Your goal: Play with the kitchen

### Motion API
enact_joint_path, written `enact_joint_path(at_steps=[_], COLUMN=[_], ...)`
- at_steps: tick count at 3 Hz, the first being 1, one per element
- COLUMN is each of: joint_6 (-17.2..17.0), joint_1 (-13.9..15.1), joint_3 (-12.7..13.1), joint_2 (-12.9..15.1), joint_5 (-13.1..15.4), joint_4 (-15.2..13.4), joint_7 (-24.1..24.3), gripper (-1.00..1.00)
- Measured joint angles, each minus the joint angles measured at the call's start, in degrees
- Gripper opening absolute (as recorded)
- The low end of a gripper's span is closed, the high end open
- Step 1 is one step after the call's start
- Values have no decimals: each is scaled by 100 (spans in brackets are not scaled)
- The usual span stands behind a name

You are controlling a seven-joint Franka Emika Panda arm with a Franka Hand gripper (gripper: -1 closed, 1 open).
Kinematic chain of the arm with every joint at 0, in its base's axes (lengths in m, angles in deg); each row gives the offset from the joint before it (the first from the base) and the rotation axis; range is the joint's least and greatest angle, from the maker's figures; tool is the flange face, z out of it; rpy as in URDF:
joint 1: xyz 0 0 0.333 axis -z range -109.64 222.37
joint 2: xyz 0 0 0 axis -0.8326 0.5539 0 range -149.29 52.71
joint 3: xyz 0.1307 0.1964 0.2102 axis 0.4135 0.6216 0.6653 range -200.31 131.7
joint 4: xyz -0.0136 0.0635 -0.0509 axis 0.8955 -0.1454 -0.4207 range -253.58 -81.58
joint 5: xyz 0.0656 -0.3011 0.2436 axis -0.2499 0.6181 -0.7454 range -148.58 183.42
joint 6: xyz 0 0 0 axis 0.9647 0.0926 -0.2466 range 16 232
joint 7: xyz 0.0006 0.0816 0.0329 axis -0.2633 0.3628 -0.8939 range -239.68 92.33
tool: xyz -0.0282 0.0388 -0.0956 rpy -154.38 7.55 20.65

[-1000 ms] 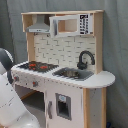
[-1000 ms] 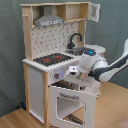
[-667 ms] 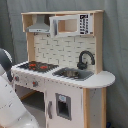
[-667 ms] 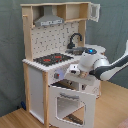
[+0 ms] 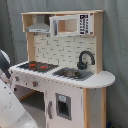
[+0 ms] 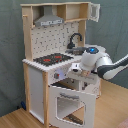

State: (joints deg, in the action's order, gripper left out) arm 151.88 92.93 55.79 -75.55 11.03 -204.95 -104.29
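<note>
In the second exterior view, the kitchen [image 6: 50, 65] stands against a curtain [image 6: 112, 40], its oven door [image 6: 70, 102] hanging open below the stovetop [image 6: 52, 59], with the faucet [image 6: 75, 39] and sink behind. The robot arm [image 6: 107, 65] reaches in from the second exterior view's right, its gripper [image 6: 75, 70] at the counter's front edge above the door.

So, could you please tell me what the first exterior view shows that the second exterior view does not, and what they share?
Only the first exterior view shows the microwave front with its keypad, and the lower door appears shut. Only the second exterior view shows the oven door hanging open and the arm's white wrist at the counter's front edge. Both show the kitchen's red-ringed stovetop, black faucet and grey hood.
</note>
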Motion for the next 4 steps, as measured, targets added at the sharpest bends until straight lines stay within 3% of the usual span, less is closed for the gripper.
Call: enact_joint_path(at_steps=[2,4], joint_6=[-783,-1580], joint_1=[-510,-661], joint_3=[-556,-874], joint_2=[-438,-1333], joint_5=[318,507], joint_4=[8,57], joint_7=[502,521], gripper=[100,100])
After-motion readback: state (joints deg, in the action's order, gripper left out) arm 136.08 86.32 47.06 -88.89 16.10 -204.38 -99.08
